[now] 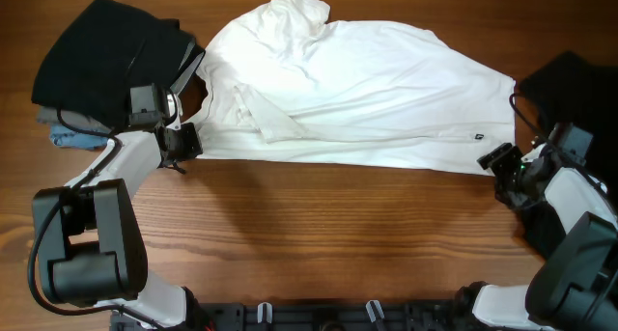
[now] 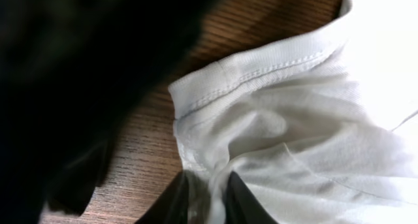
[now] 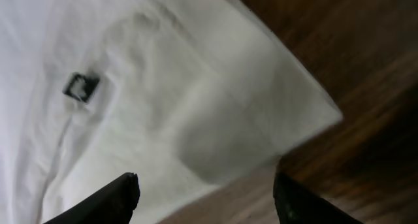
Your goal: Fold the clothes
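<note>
Showing a white T-shirt (image 1: 357, 90) spread over the far half of the wooden table (image 1: 319, 234).
Lies with its long axis along the table's width, the hem with its small black tag (image 3: 81, 87) toward the table's right end. Looks like soft, matte cotton, wrinkled and bunched toward the table's left, with double-stitched edges. Pinched at the left-end edge between the narrowed fingers of the left gripper (image 2: 208, 201), near a black garment (image 1: 97, 56) at the table's far left corner. Straddled at the hem corner by the wide-spread right gripper (image 3: 206, 198).
</note>
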